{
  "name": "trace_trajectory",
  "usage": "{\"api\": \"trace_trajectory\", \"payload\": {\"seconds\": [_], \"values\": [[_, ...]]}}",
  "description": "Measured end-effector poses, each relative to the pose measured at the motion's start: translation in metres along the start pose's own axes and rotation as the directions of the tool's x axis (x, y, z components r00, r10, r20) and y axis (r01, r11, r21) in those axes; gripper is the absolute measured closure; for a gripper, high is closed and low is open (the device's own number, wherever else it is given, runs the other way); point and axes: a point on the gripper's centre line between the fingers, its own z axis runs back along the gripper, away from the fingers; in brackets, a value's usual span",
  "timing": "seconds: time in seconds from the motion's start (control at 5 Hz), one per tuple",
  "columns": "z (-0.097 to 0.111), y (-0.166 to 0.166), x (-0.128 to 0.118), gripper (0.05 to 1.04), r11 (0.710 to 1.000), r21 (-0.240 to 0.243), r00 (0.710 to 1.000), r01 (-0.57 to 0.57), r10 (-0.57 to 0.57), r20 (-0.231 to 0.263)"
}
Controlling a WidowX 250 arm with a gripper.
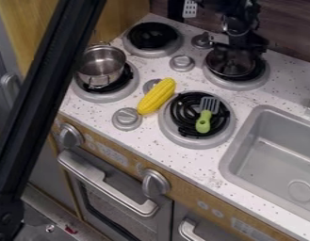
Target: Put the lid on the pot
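While the gripper (240,43) is hanging by the lid (229,68), open or closed unclear, one pot (101,65) standing on a burner (108,97), one corn cob (157,96) lying near one spatula (204,120)

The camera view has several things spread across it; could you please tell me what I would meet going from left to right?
Silver pot, yellow corn cob, green-handled spatula, grey sink.
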Motion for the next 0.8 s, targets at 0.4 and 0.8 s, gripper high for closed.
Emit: {"api": "trace_trajectory", "payload": {"seconds": [0.4, 0.8], "values": [[0.0, 0.008, 0.019, 0.082, 0.999, -0.004, 0.999, -0.045, 0.045, 0.028], [-0.017, 0.01, 0.012, 0.137, 0.999, 0.008, 0.998, -0.051, 0.052, -0.019]]}}
